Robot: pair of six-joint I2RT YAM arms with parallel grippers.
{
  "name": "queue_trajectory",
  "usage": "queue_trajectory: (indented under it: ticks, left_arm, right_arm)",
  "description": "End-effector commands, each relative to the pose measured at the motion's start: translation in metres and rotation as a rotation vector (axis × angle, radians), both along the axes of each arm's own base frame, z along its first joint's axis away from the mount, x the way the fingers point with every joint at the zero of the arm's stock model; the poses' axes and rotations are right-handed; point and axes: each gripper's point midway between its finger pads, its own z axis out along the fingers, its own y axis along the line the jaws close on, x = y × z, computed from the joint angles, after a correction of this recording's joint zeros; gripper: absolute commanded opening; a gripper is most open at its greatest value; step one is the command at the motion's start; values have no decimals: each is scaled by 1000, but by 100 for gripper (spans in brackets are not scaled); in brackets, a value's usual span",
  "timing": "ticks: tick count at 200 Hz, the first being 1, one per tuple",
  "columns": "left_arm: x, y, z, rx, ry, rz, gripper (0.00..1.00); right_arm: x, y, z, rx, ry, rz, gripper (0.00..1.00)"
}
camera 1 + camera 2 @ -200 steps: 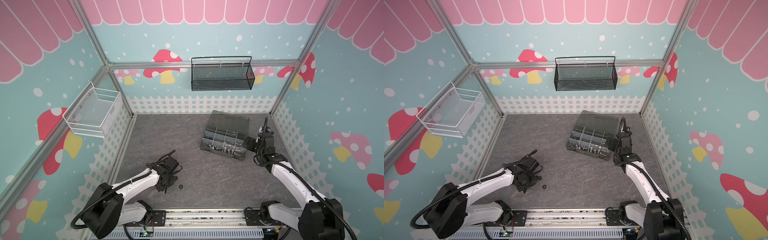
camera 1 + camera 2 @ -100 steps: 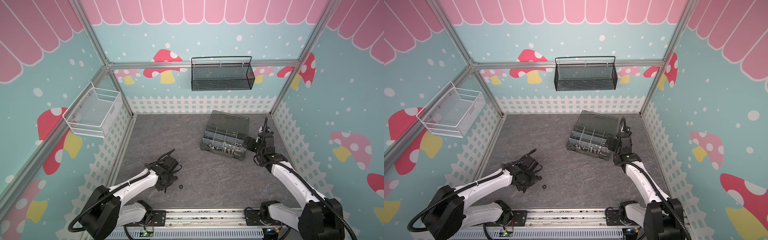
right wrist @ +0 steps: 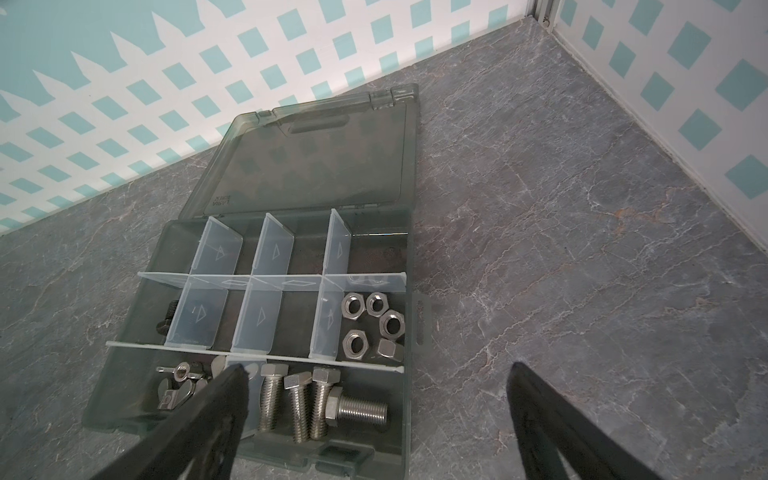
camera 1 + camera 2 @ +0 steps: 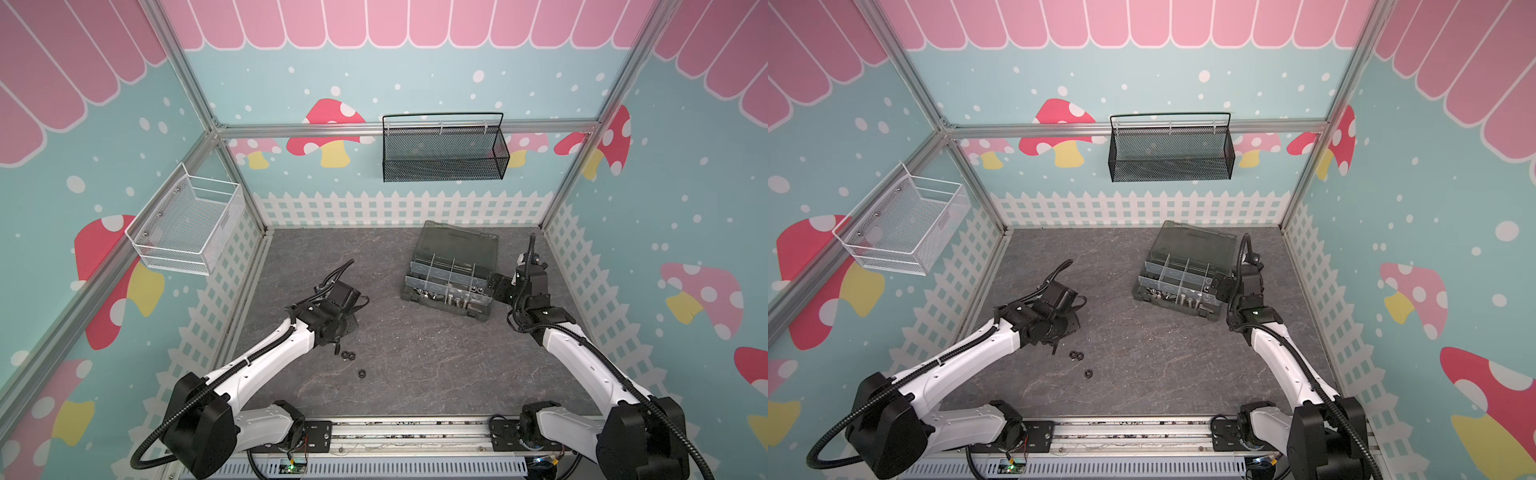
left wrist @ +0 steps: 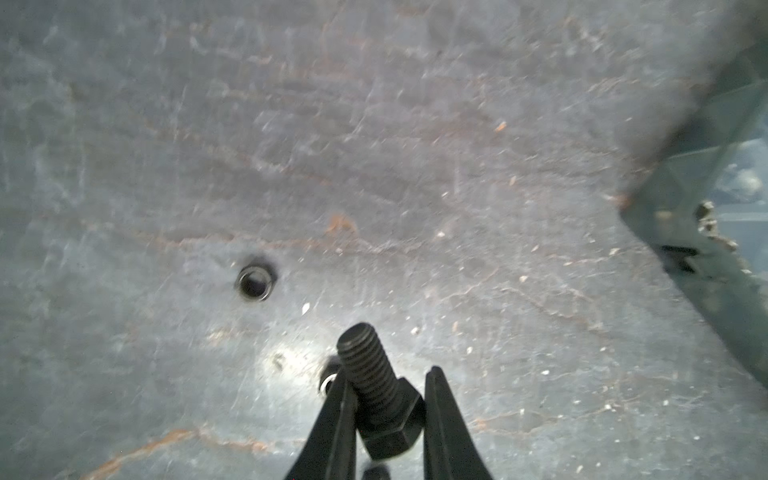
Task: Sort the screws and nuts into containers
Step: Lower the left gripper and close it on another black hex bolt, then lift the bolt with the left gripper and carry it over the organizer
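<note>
Left gripper (image 5: 388, 374) clamped on short black screw (image 5: 376, 390), hex head between jaws, thread forward. Three black nuts (image 4: 349, 355) loose on mat (image 4: 415, 374) at its 4 o'clock: unsorted. Organizer box (image 4: 451, 291) at mat's 2 o'clock, lid open: silver nuts (image 3: 370, 320), silver screws (image 3: 307, 403) already binned. Right gripper (image 3: 378, 372) spread wide, empty, at box's 3 o'clock.

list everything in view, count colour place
organizer box: one, dark grey, lid open, right rear
silver screws: four, silver, box front row
silver nuts: five, silver, middle-row end compartment
wing nuts: at least two, silver, front row, partly hidden
boxed screw: one, dark, middle row, opposite end
black nuts: three, black, loose on the table
held screw: one, black, near the black nuts
mesh basket: one, black, back wall
wire basket: one, white, left wall
left gripper: shut on the held screw
right gripper: open, beside the box
</note>
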Motion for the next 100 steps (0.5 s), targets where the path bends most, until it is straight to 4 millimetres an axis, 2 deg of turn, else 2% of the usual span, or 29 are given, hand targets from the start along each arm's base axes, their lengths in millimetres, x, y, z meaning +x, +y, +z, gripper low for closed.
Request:
queue_trajectory:
  ticks: [1, 30, 49, 77, 100]
  left_arm:
    - [42, -15, 26, 10, -140, -47, 6]
    - [82, -47, 47, -42, -221, -117, 6]
    - [105, -66, 54, -73, -245, -148, 5]
    - [135, -97, 60, -127, -257, -198, 5]
    - [157, -118, 55, -151, -246, -233, 5]
  right_arm:
    - [1, 4, -4, 18, 16, 19, 98]
    - [3, 10, -10, 18, 55, 45, 98]
    - [2, 14, -12, 18, 61, 54, 98]
    - [1, 19, -11, 16, 66, 55, 98]
    - [0, 21, -8, 13, 68, 46, 98]
